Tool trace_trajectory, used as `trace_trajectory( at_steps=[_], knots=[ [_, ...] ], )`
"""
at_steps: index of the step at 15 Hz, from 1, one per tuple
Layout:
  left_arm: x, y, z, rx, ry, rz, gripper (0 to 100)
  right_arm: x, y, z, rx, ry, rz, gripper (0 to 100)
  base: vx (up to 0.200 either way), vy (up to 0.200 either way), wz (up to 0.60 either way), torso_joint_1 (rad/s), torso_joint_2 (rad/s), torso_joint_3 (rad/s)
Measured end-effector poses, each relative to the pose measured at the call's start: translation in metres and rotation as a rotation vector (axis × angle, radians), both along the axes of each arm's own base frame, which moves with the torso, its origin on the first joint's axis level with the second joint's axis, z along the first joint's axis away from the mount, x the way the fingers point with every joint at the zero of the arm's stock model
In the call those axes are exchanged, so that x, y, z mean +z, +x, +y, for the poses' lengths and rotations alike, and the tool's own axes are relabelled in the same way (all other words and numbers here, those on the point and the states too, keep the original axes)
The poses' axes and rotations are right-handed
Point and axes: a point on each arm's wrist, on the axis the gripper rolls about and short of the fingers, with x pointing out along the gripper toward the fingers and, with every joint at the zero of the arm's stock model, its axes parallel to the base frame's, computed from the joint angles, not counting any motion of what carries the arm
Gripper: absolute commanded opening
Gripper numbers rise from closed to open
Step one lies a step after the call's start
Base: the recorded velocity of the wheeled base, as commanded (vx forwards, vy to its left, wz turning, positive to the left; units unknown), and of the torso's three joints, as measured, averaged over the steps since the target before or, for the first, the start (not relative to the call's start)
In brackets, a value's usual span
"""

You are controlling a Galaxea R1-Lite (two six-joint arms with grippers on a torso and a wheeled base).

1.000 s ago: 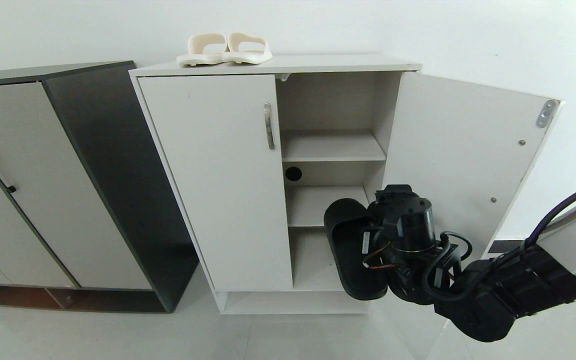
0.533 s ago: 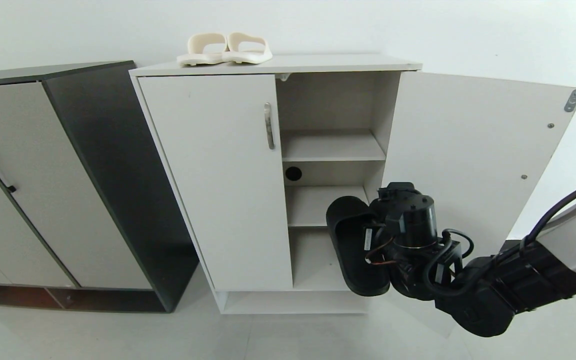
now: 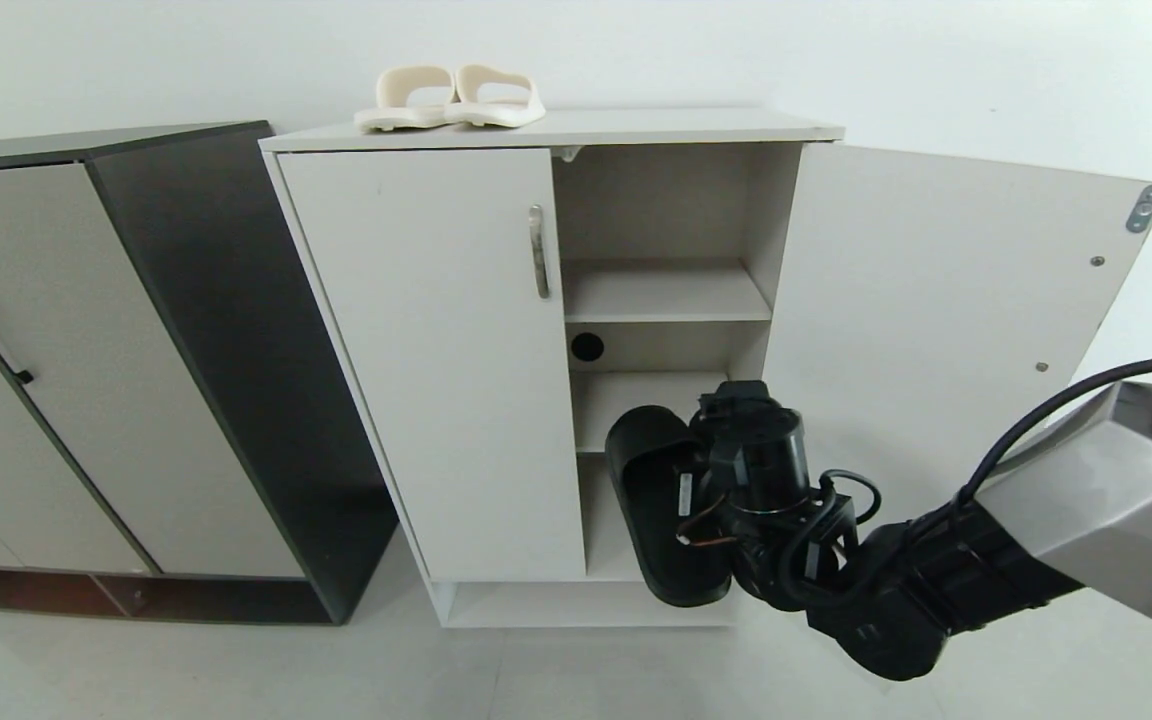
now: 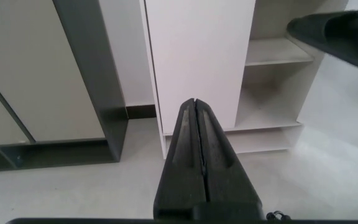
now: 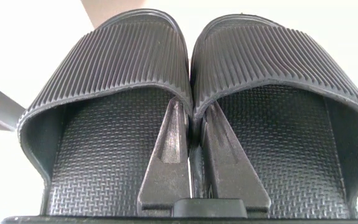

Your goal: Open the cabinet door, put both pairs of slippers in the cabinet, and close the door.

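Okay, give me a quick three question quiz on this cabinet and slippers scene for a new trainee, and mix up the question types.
1. True or false: the right gripper is shut on the black slippers.
2. The beige pair lies: A) inside, B) on top of, C) underneath the white cabinet.
3. Fill in: the cabinet's left door is shut; its right door is ____.
Key: 1 true; 2 B; 3 open.

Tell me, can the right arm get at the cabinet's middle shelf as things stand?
Probably yes. The right door stands wide open, the middle shelf looks bare, and the right gripper, shut on the black slippers, hangs just before the opening.
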Motion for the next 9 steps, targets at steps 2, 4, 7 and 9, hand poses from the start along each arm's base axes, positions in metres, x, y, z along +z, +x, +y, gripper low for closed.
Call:
trace_trajectory(
  at_steps=[2, 4, 7, 9],
  knots=[
    [0.000, 0.000, 0.000, 0.000, 0.000, 0.000, 0, -0.015, 0.004, 0.007, 0.006, -0.019, 0.022, 0, 0.000, 0.000, 0.00, 0.001, 0.00, -0.052],
    [0.000, 0.000, 0.000, 0.000, 0.000, 0.000, 0, -0.028, 0.009, 0.012, 0.005, -0.028, 0.038, 0, 0.000, 0.000, 0.00, 0.002, 0.00, -0.168],
    [0.000, 0.000, 0.000, 0.000, 0.002, 0.000, 0, -0.041, 0.016, 0.020, -0.005, -0.022, 0.048, 0, 0.000, 0.000, 0.00, 0.002, 0.01, -0.193],
    [0.000, 0.000, 0.000, 0.000, 0.001, 0.000, 0, -0.046, 0.019, 0.022, -0.009, -0.022, 0.048, 0, 0.000, 0.000, 0.00, 0.007, 0.01, -0.188]
  ],
)
